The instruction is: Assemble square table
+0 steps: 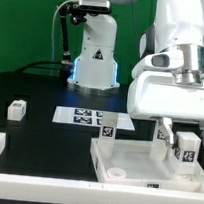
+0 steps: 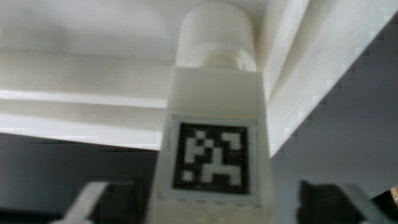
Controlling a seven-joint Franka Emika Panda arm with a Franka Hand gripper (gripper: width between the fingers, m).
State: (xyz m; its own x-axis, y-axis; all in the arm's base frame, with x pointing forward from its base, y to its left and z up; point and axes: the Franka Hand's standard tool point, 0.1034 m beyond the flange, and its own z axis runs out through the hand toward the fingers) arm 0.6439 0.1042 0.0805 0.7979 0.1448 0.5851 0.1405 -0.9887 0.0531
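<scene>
Your square table top (image 1: 135, 165) lies rim-up on the worktop (image 1: 40, 95), toward the exterior view's lower right. A first leg (image 1: 107, 131) stands at its far corner on the exterior view's left and looks seated. A second leg (image 1: 183, 149) stands upright at the near corner on the exterior view's right. In the wrist view its peg end meets the white top, but you cannot tell whether it is fully home. The claw (image 1: 184, 137) straddles that leg with its jaws apart, a gap showing on each side, and it grips nothing. A third leg (image 1: 17, 109) sits loose on the worktop, well apart on the exterior view's left, about level with the marker board (image 1: 87, 117). A fourth stands upright in the top, just left of the straddled leg in the exterior view. I judge you about halfway, with two legs left to fit.
</scene>
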